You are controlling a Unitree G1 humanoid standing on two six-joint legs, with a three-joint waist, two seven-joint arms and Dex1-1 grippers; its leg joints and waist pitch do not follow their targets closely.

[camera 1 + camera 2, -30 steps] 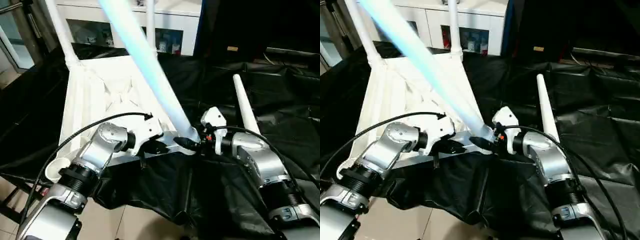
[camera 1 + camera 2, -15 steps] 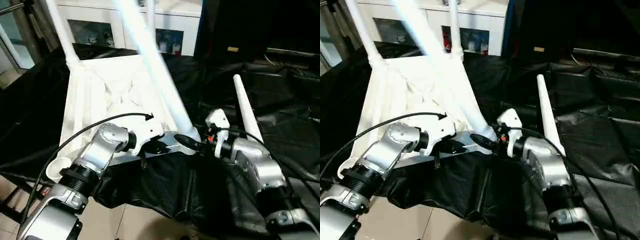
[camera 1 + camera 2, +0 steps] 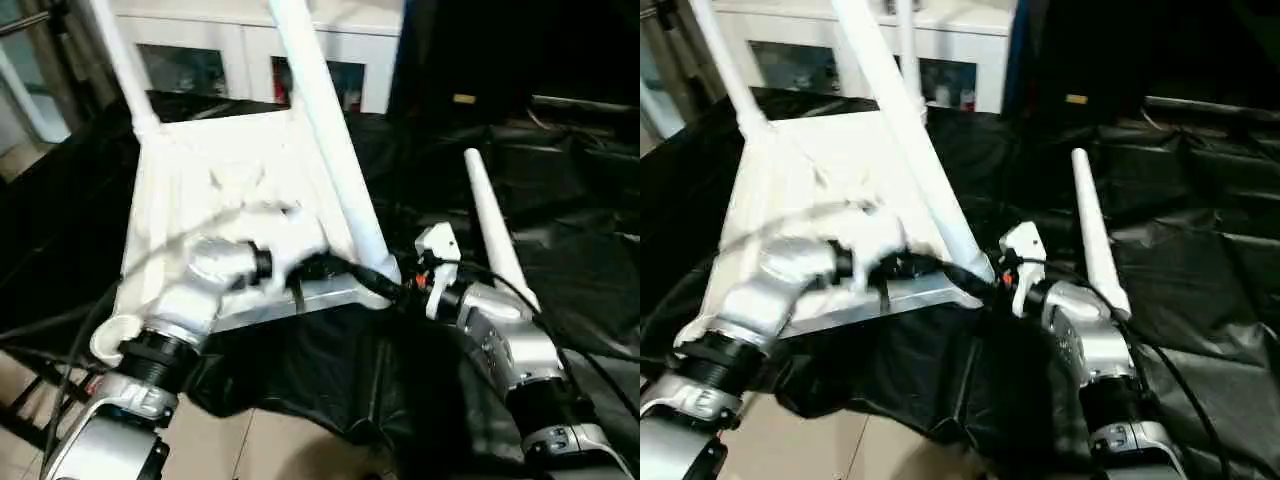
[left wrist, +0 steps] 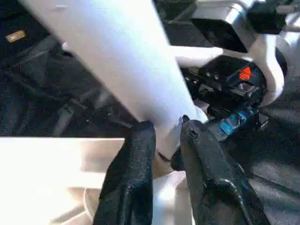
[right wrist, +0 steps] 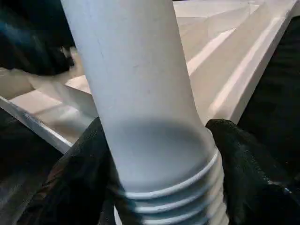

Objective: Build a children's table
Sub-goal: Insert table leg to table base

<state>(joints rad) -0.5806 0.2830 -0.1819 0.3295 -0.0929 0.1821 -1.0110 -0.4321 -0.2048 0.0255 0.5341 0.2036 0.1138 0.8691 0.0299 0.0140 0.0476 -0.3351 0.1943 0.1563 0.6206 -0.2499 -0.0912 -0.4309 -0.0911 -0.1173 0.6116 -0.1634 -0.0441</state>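
The white tabletop (image 3: 190, 190) lies upside down on black cloth, ribbed side up. Two white legs stand in its far corners (image 3: 118, 60) (image 3: 904, 50). A third leg (image 3: 330, 140) leans steeply over the near right corner, its threaded end (image 5: 173, 197) showing just above the plastic. My right gripper (image 3: 392, 288) is shut on that leg close to the threads, with a black finger (image 5: 70, 183) on each side. My left gripper (image 3: 322, 268) hovers at the same corner, right beside the leg's base (image 4: 164, 136). A fourth leg (image 3: 490, 230) lies loose on the cloth to the right.
The near left corner socket (image 3: 115, 335) is empty. A white glass-fronted cabinet (image 3: 235, 45) stands behind the table. Crumpled black cloth (image 3: 570, 190) covers the work surface and hangs over its front edge above tiled floor (image 3: 255, 440).
The held leg's upper end has swung to the right, so it now stands steeper. My left arm has risen and is blurred. My right forearm has moved slightly.
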